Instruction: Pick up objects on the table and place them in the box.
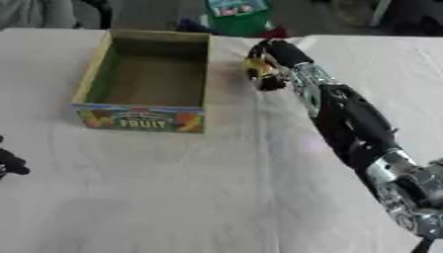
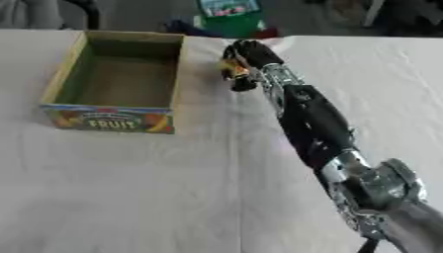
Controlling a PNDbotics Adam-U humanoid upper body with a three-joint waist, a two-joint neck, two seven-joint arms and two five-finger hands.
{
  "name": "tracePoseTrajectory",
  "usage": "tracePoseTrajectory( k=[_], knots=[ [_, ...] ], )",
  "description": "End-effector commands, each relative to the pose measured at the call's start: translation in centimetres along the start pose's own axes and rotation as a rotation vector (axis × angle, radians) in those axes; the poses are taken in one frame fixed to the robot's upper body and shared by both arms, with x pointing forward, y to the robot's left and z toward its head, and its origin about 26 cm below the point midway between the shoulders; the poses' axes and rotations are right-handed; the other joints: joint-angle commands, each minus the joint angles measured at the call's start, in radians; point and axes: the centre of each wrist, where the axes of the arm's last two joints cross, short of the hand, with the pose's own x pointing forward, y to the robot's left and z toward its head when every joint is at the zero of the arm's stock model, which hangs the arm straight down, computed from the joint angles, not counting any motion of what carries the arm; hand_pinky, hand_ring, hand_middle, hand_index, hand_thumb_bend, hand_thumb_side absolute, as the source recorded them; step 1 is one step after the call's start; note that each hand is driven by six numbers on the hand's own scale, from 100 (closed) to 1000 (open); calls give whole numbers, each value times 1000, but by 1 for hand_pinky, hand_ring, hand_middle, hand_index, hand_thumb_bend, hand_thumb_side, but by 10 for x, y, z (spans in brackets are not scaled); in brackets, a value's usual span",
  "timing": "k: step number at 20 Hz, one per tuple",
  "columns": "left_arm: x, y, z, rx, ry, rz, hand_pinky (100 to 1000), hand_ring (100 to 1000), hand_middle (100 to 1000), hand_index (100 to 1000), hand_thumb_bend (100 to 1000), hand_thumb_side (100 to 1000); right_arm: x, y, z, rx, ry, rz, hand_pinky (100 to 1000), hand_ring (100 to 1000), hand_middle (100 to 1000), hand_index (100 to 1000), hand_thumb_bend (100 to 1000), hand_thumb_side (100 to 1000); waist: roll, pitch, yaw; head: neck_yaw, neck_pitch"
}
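An open cardboard box (image 1: 95, 74) with "FRUIT" printed on its front stands at the back left of the white table; its inside shows nothing. My right arm stretches from the lower right up to the far middle, just right of the box's far corner. There my right hand (image 1: 273, 55) curls its fingers around a small yellow object (image 1: 253, 64), most of which is hidden by the fingers. Whether the object is lifted off the cloth I cannot tell. Only a dark bit of my left hand (image 1: 10, 164) shows at the left edge, its fingers too little seen to judge.
A white cloth (image 1: 173, 192) covers the table. Beyond the far edge stands a green item (image 1: 238, 15) with a printed label, and dark shapes lie on the floor.
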Motion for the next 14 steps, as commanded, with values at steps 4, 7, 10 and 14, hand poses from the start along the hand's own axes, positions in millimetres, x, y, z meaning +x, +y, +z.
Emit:
tracePoseTrajectory(
  k=[4,7,10,14],
  knots=[
    [7,2,-3,-7,-24,-11,467,486,452,667,100,785,-5,-24,-4,-201,-39,-2,367,245,241,374,100,153,4,-20,-11,1,-12],
    [6,3,-2,-1,-21,-12,467,486,453,667,100,785,-2,-39,-6,-266,-79,-25,352,238,233,368,100,140,3,-26,-22,5,-9],
    [6,4,-2,3,-19,-14,467,487,453,667,100,784,2,-58,-8,-318,-125,-56,346,238,232,368,100,128,1,-31,-32,9,-8],
    [5,4,-1,3,-16,-15,467,487,453,666,100,784,15,-82,-12,-361,-203,-98,349,245,237,375,100,121,-1,-39,-37,11,-7]
  ],
)
